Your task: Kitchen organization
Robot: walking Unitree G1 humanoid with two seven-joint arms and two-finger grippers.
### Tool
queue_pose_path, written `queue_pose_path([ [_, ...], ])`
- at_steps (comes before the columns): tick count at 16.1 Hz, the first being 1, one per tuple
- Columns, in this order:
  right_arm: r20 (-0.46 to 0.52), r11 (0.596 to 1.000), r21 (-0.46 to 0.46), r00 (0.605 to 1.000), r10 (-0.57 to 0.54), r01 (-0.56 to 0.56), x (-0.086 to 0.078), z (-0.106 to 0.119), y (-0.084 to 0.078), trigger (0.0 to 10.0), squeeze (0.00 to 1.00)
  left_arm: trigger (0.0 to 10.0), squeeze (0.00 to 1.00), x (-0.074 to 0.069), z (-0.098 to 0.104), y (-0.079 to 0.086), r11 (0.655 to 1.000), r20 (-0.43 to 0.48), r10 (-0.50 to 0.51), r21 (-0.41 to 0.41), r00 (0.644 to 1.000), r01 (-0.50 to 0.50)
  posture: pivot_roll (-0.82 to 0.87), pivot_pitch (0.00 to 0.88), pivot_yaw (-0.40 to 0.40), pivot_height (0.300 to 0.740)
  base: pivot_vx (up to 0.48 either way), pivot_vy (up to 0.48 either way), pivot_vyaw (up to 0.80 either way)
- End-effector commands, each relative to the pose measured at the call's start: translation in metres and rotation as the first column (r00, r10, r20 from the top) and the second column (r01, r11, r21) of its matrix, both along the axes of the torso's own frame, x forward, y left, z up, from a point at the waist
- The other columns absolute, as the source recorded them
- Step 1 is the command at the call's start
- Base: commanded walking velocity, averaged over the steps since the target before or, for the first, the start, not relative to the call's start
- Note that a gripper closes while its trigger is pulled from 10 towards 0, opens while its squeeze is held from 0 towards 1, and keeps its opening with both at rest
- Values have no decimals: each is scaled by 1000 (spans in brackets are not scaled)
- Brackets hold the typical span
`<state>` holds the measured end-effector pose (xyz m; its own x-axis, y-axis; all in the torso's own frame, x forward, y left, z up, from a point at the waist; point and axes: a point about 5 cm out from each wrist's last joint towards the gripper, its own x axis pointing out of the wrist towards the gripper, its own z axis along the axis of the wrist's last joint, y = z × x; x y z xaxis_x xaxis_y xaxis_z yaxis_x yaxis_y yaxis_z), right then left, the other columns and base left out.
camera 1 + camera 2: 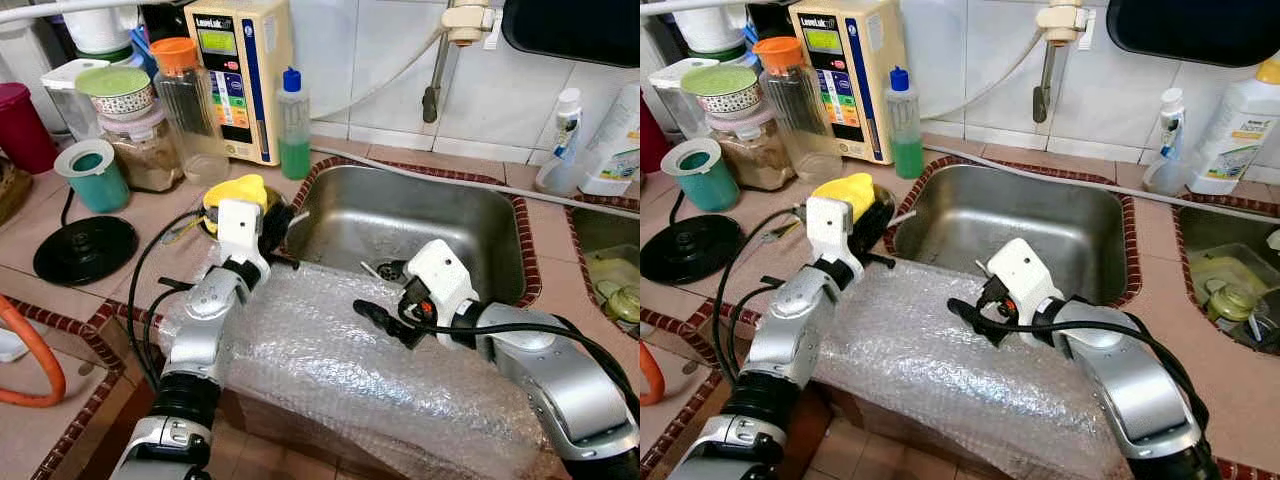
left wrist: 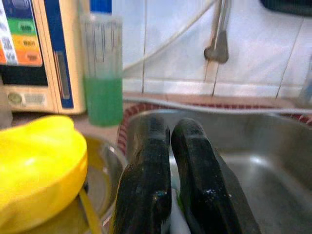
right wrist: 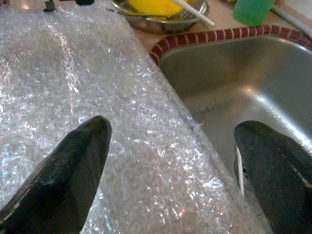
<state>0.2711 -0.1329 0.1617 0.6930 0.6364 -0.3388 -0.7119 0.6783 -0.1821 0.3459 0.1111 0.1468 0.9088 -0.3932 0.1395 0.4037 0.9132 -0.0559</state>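
A sheet of bubble wrap (image 1: 330,390) covers the counter's front edge and laps over the near rim of the steel sink (image 1: 420,205). My right gripper (image 3: 173,156) hovers open just above the wrap at that rim, nothing between its fingers. My left gripper (image 2: 168,141) is nearly shut at the sink's left corner, beside a small metal bowl (image 3: 161,22) holding a yellow object (image 1: 240,190). A thin white stick (image 3: 195,12) juts toward the sink next to the left fingers. Something whitish sits deep in their narrow gap; whether it is held is unclear.
A green soap bottle (image 1: 293,125), a beige water unit (image 1: 235,75), jars, a teal cup (image 1: 95,175) and a black disc (image 1: 85,250) crowd the left counter. The tap (image 1: 440,70) hangs over the sink. Bottles (image 1: 610,140) and a second basin (image 1: 610,270) lie right.
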Motion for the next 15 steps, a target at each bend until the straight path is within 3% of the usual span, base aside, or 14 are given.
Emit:
queue_pose_path([
  [1,42,1000,19,999,-24,23,5,7,-2,10000,0,0,0,-2,9,-1,1000,51,-3,-15,999,4,-5,0,21,740,0,0,0],
  [5,21,1000,-6,1000,-9,9,-2,-7,1,10000,0,0,0,-20,9,-11,999,98,-40,8,994,40,-2,0,15,740,0,0,0],
  [9,54,999,-29,998,-12,13,-4,-17,6,10000,0,0,0,-34,11,-9,1000,154,27,-8,988,-26,4,0,3,740,0,0,0],
  [13,136,996,-23,987,-87,91,4,-16,4,10000,0,0,0,-45,32,-27,992,313,-71,119,947,35,10,0,-6,740,0,0,0],
  [14,144,995,-35,985,-92,98,7,-16,1,10000,0,0,0,-47,35,-41,981,233,-192,10,953,195,10,0,-4,740,0,0,0],
  [15,146,994,-38,985,-94,101,8,-17,0,10000,0,0,0,-47,36,-46,959,183,-262,-62,947,278,10,0,-4,740,0,0,0],
])
